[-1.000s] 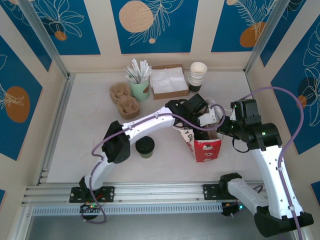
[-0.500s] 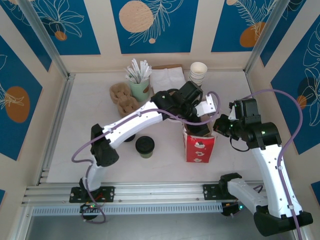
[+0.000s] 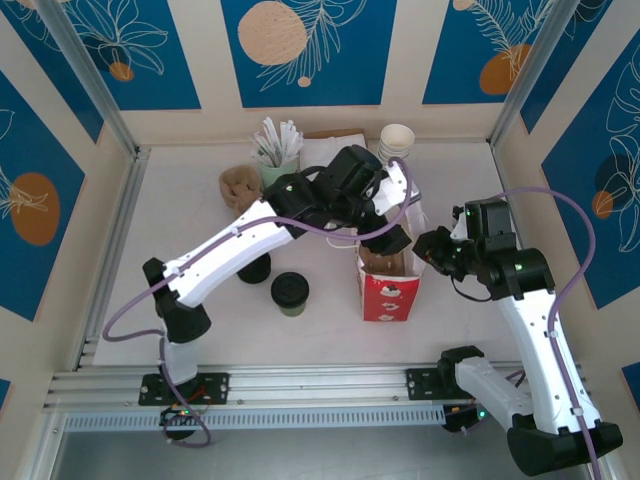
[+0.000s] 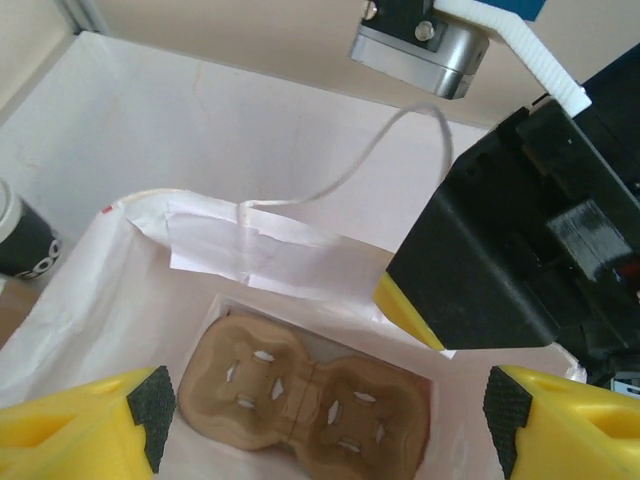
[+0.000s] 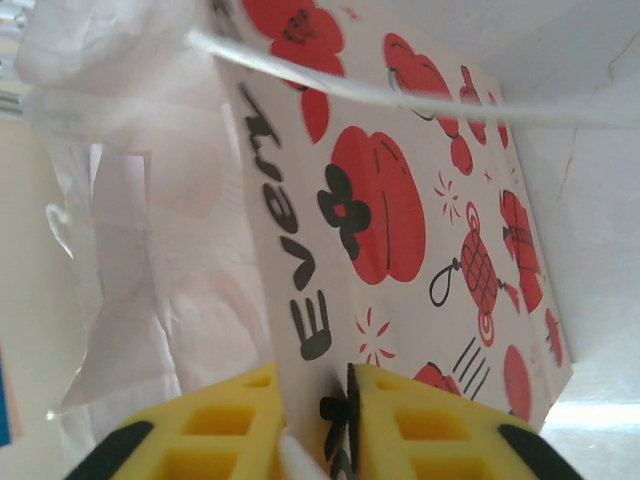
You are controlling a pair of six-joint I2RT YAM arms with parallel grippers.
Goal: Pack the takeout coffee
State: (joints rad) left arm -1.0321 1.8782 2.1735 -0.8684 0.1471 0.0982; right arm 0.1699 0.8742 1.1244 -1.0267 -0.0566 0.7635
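Observation:
The takeout coffee [image 3: 290, 293], a small dark cup with a black lid, stands on the table left of the red-and-white bag [image 3: 390, 295]. My left gripper [image 3: 393, 238] hovers open above the bag's mouth. In the left wrist view its yellow fingers [image 4: 80, 425] stand wide apart over the bag's white inside [image 4: 100, 300], with nothing between them. A brown cup carrier [image 4: 305, 395] lies flat on the bag's bottom. My right gripper [image 3: 427, 254] is opening on the bag's right top edge. The right wrist view shows that gripper's fingers loosely around the printed wall [image 5: 400, 200].
Behind the bag stand a stack of pale cups [image 3: 397, 148], a napkin box [image 3: 325, 152] and a green cup of stirrers [image 3: 277, 165]. Another brown carrier [image 3: 238, 187] lies back left. A low dark stack [image 3: 255, 268] sits beside the coffee, partly under my left arm.
My left gripper has lifted out of the bag and drawn back. The bag has gone from leaning to upright and shifted left, with the right gripper still on its edge.

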